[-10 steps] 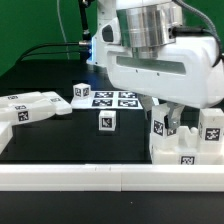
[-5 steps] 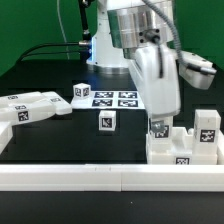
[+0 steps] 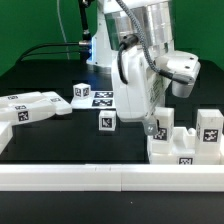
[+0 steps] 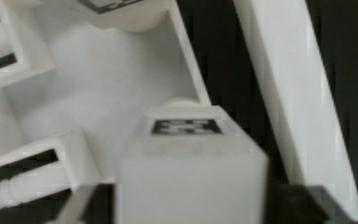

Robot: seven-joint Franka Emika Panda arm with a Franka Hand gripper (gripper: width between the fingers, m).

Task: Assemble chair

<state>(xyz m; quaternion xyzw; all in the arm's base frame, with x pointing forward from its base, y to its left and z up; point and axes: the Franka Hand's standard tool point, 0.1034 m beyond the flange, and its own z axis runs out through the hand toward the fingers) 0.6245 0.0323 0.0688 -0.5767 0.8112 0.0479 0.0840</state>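
Okay, what changed: the wrist has spun round a good way in the last second. The hand's broad face was towards the exterior camera and now it's nearly edge-on, but the fingertips never left their spot.
Gripper: the gripper [image 3: 158,126] is pinched tight on the pegged leg [image 3: 161,133]. In the wrist view the dark fingers [image 4: 30,198] press against both sides of that tagged piece [image 4: 186,150].
Where the leg is: upright on the seat block [image 3: 186,150], at the exterior view's right, just behind the border rail [image 3: 90,178].
Stayed put: the small cube [image 3: 106,122], the slabs [image 3: 30,108] at the exterior view's left and the marker board [image 3: 112,98]. None of them budged.
My read: turning on the spot with no lift looks like the leg getting twisted into its socket, so this is mid-screw rather than a pick or a place.
Not sure about: whether it's fully seated, since the joint is hidden behind the fingers.
Task overall: still early-ish I'd say, because the slabs and cubes are lying loose, well apart from the seat block.
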